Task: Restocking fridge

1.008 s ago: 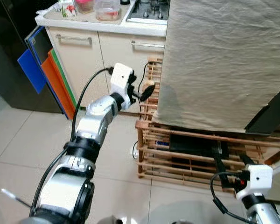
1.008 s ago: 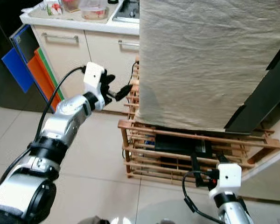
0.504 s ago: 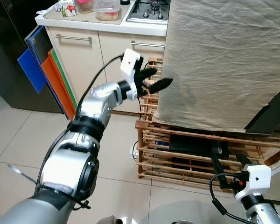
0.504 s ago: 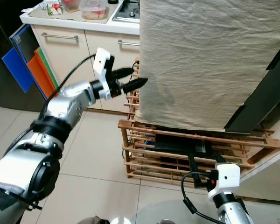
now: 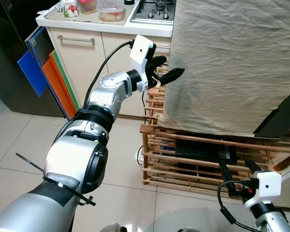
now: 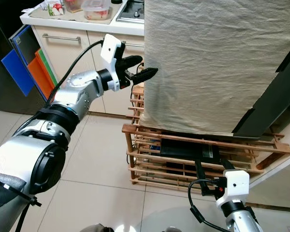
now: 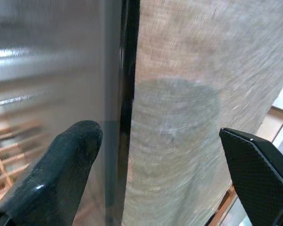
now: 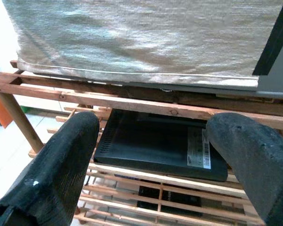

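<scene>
Left gripper (image 5: 168, 77) was spread open at the fridge (image 6: 261, 111) corner — soft cloth cover (image 5: 232, 63) likely slips; grip the rigid edge.

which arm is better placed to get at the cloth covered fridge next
Left. The left pincer is raised, open, at the edge of the beige cloth draping the fridge. The right pincer hangs low by the wooden rack.

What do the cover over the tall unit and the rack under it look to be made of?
Cover: woven cloth, probably linen or cotton, matte beige, with visible creases and weave. Rack: wood, light brown slats with a plain, unpainted look.
</scene>
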### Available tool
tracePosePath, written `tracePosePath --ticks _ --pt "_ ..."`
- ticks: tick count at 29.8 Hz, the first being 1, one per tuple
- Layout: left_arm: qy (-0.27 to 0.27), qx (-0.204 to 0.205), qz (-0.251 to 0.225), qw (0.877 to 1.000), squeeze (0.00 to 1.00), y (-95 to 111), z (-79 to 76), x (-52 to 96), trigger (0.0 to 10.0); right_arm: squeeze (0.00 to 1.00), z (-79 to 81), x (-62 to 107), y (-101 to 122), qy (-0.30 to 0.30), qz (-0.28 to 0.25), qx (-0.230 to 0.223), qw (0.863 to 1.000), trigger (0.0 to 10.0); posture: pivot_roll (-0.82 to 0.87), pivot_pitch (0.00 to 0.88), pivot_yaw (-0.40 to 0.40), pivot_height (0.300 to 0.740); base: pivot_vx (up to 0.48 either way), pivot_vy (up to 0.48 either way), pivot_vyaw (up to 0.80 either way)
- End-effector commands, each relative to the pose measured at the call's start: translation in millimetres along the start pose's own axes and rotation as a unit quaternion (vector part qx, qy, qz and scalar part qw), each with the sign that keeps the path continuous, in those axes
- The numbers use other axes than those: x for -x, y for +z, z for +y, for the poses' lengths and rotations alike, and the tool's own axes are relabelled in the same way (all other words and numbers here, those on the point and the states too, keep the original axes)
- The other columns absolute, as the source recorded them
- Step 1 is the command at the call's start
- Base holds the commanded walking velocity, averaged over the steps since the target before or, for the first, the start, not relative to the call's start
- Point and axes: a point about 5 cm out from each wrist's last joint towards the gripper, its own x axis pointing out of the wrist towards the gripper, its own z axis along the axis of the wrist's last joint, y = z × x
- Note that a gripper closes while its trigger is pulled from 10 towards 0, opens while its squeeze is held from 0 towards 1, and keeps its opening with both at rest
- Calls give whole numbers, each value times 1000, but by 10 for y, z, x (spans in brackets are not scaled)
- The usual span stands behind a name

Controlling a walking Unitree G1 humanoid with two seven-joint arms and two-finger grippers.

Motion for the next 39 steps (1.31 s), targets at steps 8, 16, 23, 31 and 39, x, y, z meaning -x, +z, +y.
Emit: tracePosePath --ticks 8,16,23,31,39 --pt "-75 55 -16 996 0 25 -210 -151 10000 0 14 12 12 1 -2 2 1000 10000 -171 39 51 740 0 0 0" --pt "-194 103 -41 975 0 39 -364 -142 10000 0 29 27 4 2 -1 1 1000 10000 -163 40 50 740 0 0 0" --pt "-248 96 -42 963 0 13 -415 -74 10000 0 24 31 6 4 1 1 1000 10000 -155 45 44 740 0 0 0" --pt "-260 92 -50 960 0 35 -415 -23 10000 0 5 26 13 5 2 1 1000 10000 -152 48 39 740 0 0 0" --pt "-261 85 -58 960 0 30 -465 0 10000 0 -11 24 15 3 5 3 1000 10000 -155 50 35 740 0 0 0"
